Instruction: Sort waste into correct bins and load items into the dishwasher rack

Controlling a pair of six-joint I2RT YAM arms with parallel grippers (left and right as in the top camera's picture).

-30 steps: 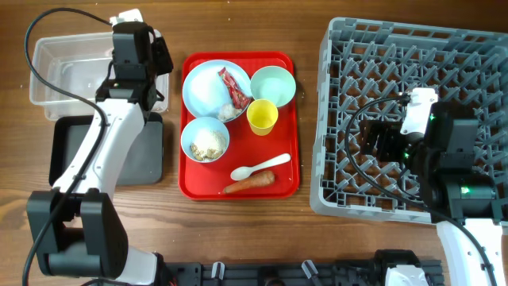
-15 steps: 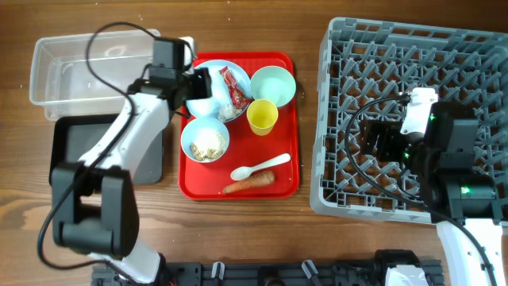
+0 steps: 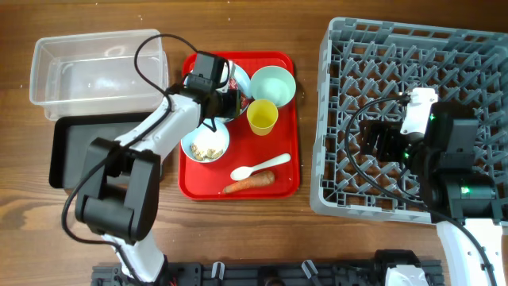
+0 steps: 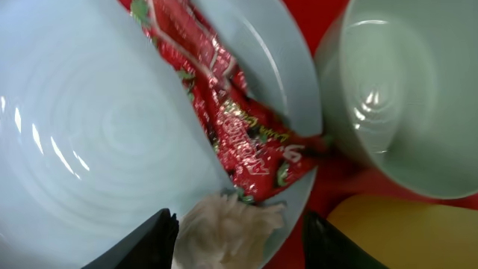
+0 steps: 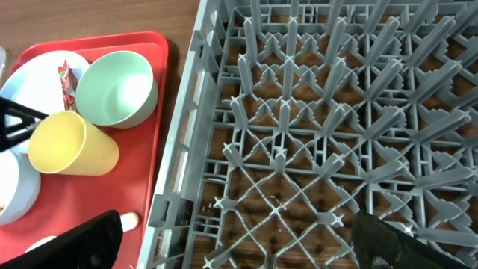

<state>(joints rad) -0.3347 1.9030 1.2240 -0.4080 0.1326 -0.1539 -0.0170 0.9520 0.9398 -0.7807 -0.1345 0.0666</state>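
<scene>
My left gripper (image 3: 225, 98) is open and low over the pale blue plate (image 4: 89, 134) on the red tray. In the left wrist view its fingers (image 4: 239, 243) straddle a pale crumpled lump (image 4: 224, 228) just below the red wrapper (image 4: 243, 134). A bowl of beige crumbs (image 3: 205, 141), an empty bowl (image 3: 272, 83), the yellow cup (image 3: 262, 117), the white spoon (image 3: 258, 167) and the carrot piece (image 3: 250, 183) lie on the tray. My right gripper (image 5: 246, 246) is open and empty over the grey rack (image 3: 413, 48).
The clear tub (image 3: 95, 71) and the black tray (image 3: 79, 151) sit left of the red tray (image 3: 282, 179). The rack's upright pegs (image 5: 314, 149) fill the right side. My left arm crosses the black tray's corner.
My left gripper has swung right from above the clear tub to over the plate on the red tray. The right arm has not moved.
</scene>
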